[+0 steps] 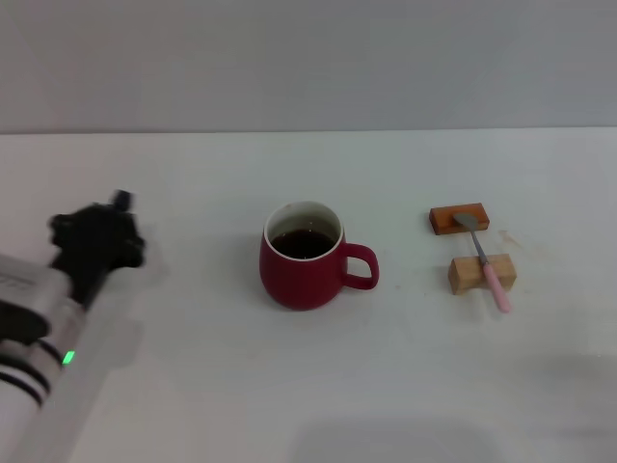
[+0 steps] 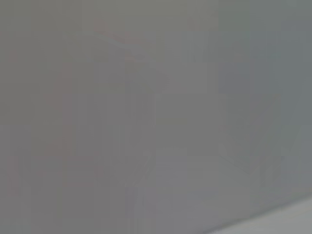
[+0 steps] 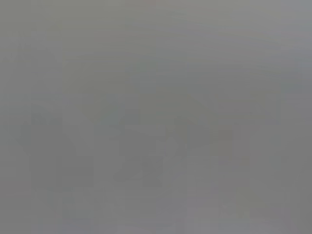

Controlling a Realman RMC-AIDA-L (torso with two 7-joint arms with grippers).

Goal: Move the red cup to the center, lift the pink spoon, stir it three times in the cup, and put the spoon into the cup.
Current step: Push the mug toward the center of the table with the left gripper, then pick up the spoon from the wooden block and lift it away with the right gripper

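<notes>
The red cup [image 1: 302,257] stands upright near the middle of the white table [image 1: 193,405], with dark liquid inside and its handle pointing right. The pink spoon [image 1: 485,262] lies to the right of the cup, resting across two small blocks, its metal bowl on the far block and its pink handle toward the front. My left gripper [image 1: 96,236] is at the left of the table, well apart from the cup. My right gripper is out of view. Both wrist views show only flat grey.
An orange-brown block [image 1: 459,218] and a pale wooden block [image 1: 481,273] sit under the spoon at the right. A grey wall runs along the table's far edge.
</notes>
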